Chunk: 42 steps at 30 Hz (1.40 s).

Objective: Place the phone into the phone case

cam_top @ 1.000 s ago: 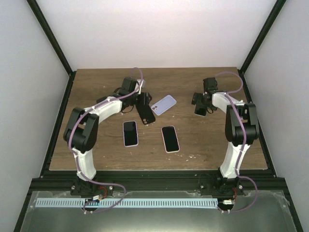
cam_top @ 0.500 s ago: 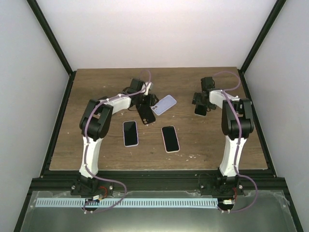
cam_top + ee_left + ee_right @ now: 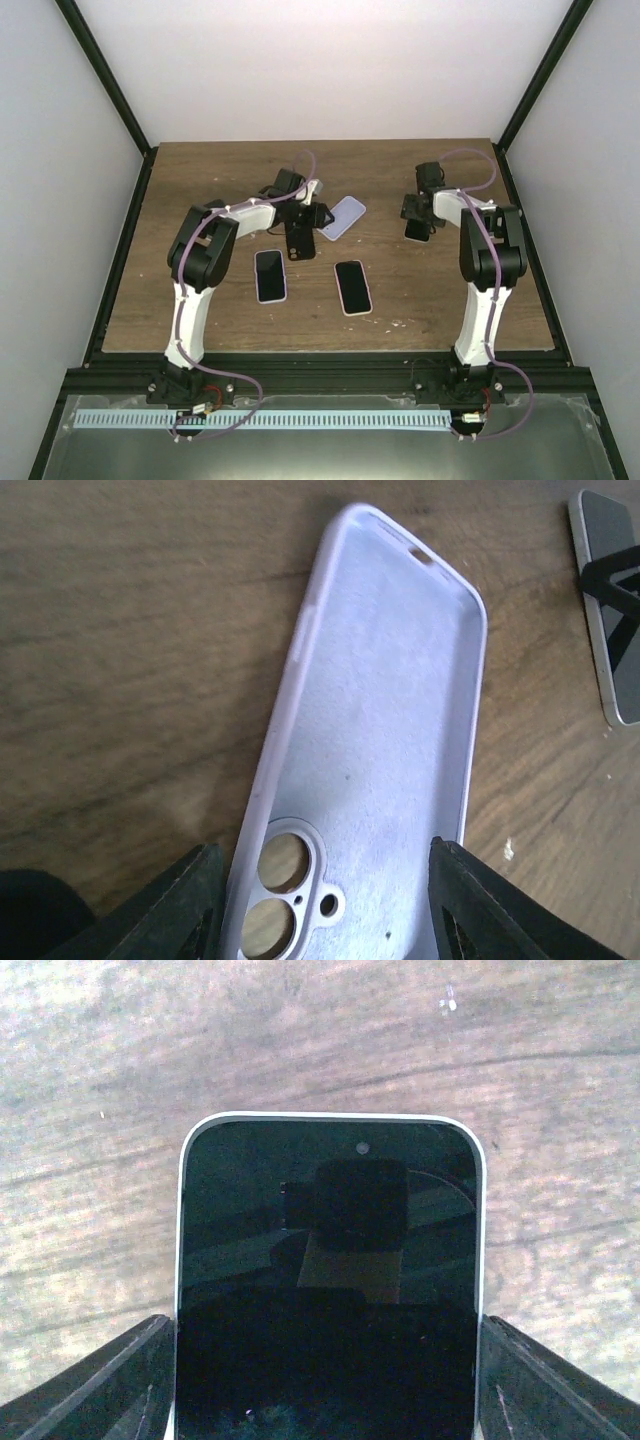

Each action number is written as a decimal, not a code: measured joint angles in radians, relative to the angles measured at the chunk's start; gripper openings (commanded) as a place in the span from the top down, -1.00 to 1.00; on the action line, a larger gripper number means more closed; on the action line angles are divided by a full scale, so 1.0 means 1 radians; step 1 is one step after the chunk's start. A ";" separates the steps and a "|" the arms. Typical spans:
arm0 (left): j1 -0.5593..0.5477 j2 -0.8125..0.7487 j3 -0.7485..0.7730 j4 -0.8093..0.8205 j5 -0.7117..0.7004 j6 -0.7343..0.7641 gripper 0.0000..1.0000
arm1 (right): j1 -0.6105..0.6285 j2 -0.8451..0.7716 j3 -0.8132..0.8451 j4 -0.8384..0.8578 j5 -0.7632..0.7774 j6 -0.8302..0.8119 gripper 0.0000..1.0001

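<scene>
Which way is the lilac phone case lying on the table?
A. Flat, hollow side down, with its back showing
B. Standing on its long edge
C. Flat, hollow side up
C: in the left wrist view the phone case lies flat on the table, with its inner lining and raised rim facing the camera.

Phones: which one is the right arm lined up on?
The far-right phone, lying apart from the rest; the right wrist view shows it screen up between the jaws. The two middle phones lie side by side, no jaws around them.
</scene>
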 measured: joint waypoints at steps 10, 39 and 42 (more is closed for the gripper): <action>-0.084 -0.047 -0.089 0.008 0.064 -0.064 -0.06 | 0.000 -0.108 -0.161 0.054 -0.031 -0.039 -0.31; 0.053 -0.287 -0.215 -0.206 -0.255 0.015 0.05 | 0.069 -0.346 -0.332 0.043 -0.191 -0.056 -0.13; 0.052 -0.252 -0.192 -0.212 -0.255 0.055 0.10 | 0.072 -0.379 -0.349 0.042 -0.200 -0.057 -0.13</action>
